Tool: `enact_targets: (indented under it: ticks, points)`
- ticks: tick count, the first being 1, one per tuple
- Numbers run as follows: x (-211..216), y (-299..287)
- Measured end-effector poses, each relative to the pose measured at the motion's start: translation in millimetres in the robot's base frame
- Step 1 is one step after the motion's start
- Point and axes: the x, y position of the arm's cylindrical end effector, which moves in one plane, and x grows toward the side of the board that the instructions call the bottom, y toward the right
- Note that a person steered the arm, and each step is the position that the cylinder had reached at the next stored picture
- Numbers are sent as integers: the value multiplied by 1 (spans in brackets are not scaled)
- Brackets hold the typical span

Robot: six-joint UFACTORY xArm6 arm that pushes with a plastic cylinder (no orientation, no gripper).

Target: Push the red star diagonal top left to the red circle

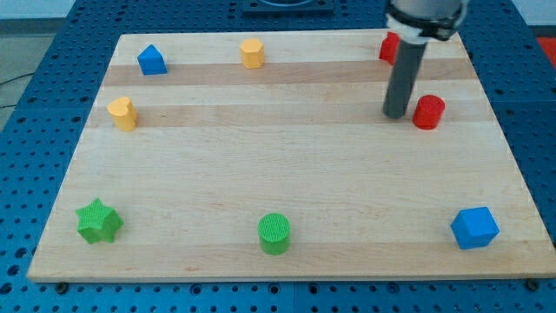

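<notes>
Camera view: my tip [399, 115] rests just left of the red circle [427, 113], holding nothing (a bare rod). The red star [389, 46], half hidden behind the rod, sits above-left of the circle. A careless sweep could knock the circle away instead.

Pale wooden board [287, 174] w/ lighter & darker grain bands; blue pegboard surround [35, 104]. Blocks: red cylinder [427, 112], red star [388, 46] (partly hidden), blue cube [474, 228], blue triangular block [151, 60], yellow hexagon [252, 53], yellow heart [122, 114], green star [98, 221], ribbed-top green cylinder [274, 233]. Dark grey rod, my tip [398, 115].
</notes>
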Motion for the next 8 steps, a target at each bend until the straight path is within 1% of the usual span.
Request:
enact_targets:
  ticks: [1,2,3,4,5,6,7,8]
  points:
    - [-34,20]
    - [-67,73]
    - [-113,88]
    - [-165,47]
    - [-171,-30]
    - [-160,-58]
    - [-188,-56]
    - [-183,-3]
